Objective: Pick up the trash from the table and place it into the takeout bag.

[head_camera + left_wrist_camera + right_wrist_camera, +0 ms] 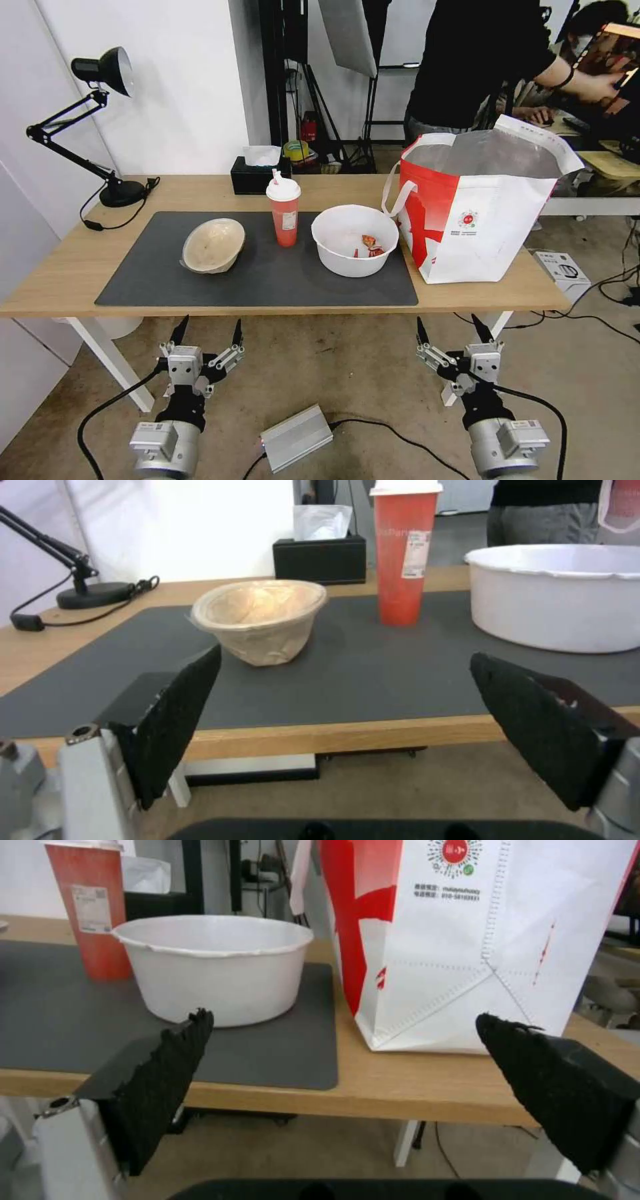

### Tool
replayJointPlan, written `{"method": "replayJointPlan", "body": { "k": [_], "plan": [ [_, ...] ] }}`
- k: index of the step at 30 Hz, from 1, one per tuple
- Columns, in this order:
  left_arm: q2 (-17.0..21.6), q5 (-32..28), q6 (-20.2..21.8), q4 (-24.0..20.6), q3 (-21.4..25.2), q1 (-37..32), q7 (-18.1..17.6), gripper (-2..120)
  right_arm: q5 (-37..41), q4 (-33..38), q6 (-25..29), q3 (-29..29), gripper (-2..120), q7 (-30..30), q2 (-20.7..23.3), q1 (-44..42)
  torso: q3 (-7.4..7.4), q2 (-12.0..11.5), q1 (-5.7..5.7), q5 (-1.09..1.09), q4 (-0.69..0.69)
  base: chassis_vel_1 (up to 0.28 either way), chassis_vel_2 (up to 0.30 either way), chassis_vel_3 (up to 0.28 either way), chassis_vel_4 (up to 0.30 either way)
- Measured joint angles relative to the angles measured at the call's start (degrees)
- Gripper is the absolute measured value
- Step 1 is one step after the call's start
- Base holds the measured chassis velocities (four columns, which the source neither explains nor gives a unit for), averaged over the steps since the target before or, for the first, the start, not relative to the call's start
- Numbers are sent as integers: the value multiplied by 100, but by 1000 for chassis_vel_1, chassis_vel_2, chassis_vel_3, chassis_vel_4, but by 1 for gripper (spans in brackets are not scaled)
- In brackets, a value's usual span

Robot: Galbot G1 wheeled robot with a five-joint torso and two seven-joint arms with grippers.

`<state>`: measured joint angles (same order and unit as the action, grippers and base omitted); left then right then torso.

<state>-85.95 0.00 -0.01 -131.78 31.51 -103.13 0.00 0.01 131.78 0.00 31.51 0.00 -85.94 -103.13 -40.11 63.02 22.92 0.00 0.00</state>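
Note:
On the table [60, 280] lies a dark grey mat [267, 280] with three pieces of trash. A beige bowl [213, 245] [260, 617] tilts at the mat's left. A red cup [284, 212] [405, 555] [90, 910] with white lid and straw stands in the middle. A white bowl [353, 240] [560, 595] [213, 965] holding red wrappers sits at the right. The takeout bag [477, 207] [480, 940] stands open at the table's right end. My left gripper [207, 331] [347, 680] and right gripper [450, 329] [343, 1040] hover open in front of the table's front edge, holding nothing.
A black tissue box [257, 175] [320, 557] and a black desk lamp [100, 120] with its cord stand at the back. A silver box [295, 438] with cables lies on the floor between my arms. A white carton [563, 272] sits beyond the table's right end. A person stands behind the bag.

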Motion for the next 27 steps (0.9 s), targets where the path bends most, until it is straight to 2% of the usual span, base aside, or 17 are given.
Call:
{"method": "replayJointPlan", "body": {
  "k": [27],
  "plan": [
    [0, 0, 0, 0, 0, 0, 0, 100, 0, 0, 0, 0, 100, 1, 0, 0, 0, 0, 0, 0, 0, 0, 0, 0, 0]
  ]
}}
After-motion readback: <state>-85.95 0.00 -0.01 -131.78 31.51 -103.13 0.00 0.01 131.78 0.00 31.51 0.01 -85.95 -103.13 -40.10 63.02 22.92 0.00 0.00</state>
